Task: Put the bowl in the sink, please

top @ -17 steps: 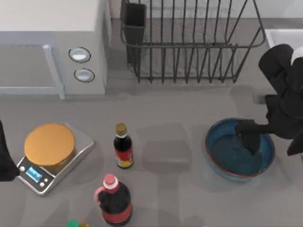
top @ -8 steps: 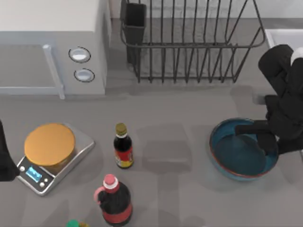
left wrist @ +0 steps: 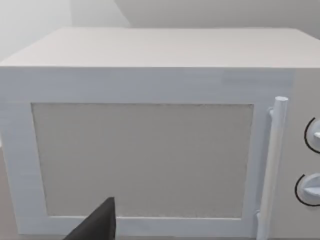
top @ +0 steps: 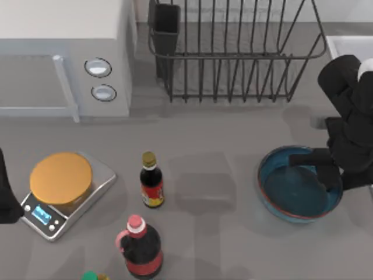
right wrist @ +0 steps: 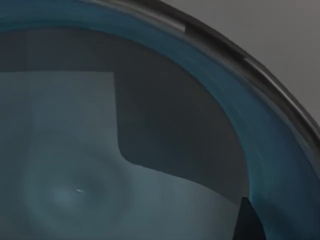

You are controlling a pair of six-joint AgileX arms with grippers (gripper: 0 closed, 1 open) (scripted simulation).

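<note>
The teal-blue bowl (top: 291,189) with its thin reddish-brown rim sits on the grey counter at the right. My right gripper (top: 333,175) is at its right rim, shut on the bowl, with one dark finger (top: 326,172) reaching inside. The right wrist view looks into the bowl's inside (right wrist: 75,150), with one fingertip (right wrist: 247,220) near the rim. A corner of the pale sink (top: 349,44) shows at the far right, behind the right arm. My left arm is parked at the table's left edge, its gripper (top: 6,195) beside the scale.
A black wire dish rack (top: 233,52) stands at the back, left of the sink. The white microwave (top: 58,52) fills the back left. A silver scale (top: 61,192), a small sauce bottle (top: 151,181) and a red-capped bottle (top: 140,248) stand front left.
My right gripper slid from the middle of the bowl to its right rim, and the bowl shifted a little to the right. Over the last half second almost nothing moved.
</note>
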